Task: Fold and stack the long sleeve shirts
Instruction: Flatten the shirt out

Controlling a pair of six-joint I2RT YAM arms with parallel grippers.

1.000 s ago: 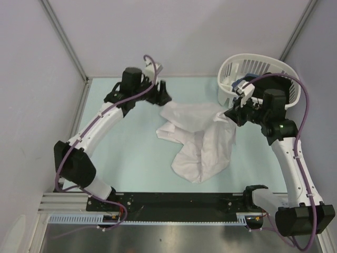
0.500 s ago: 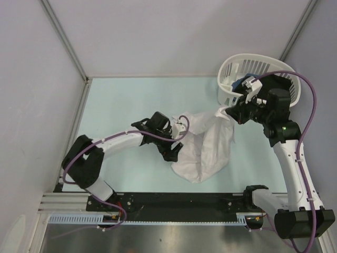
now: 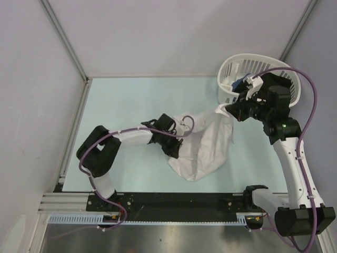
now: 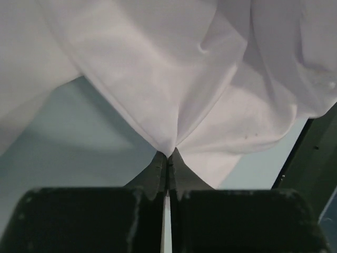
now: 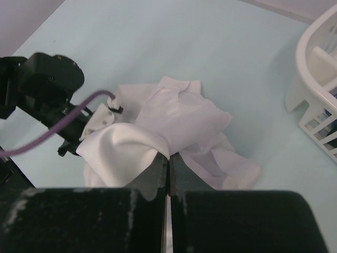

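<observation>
One plain white long sleeve shirt point(image 3: 208, 150) lies crumpled on the pale teal table, right of centre. My left gripper point(image 3: 176, 146) is low at the shirt's left edge and shut on a pinch of the cloth point(image 4: 174, 79), which fans up from the fingertips point(image 4: 159, 166). My right gripper point(image 3: 227, 108) is shut on the shirt's upper right corner and holds it raised off the table. In the right wrist view the shirt point(image 5: 179, 118) drapes down from the shut right gripper point(image 5: 168, 154), and the left arm point(image 5: 50, 84) shows at its far side.
A white slatted basket point(image 3: 231, 71) stands at the back right, just behind the right gripper, with something blue point(image 3: 239, 83) inside. The basket's wall point(image 5: 316, 68) also shows in the right wrist view. Grey walls close in the table on three sides.
The left arm swung from the back of the table down to the shirt's left edge and shut on the cloth. The right gripper kept its hold and rose slightly.
</observation>
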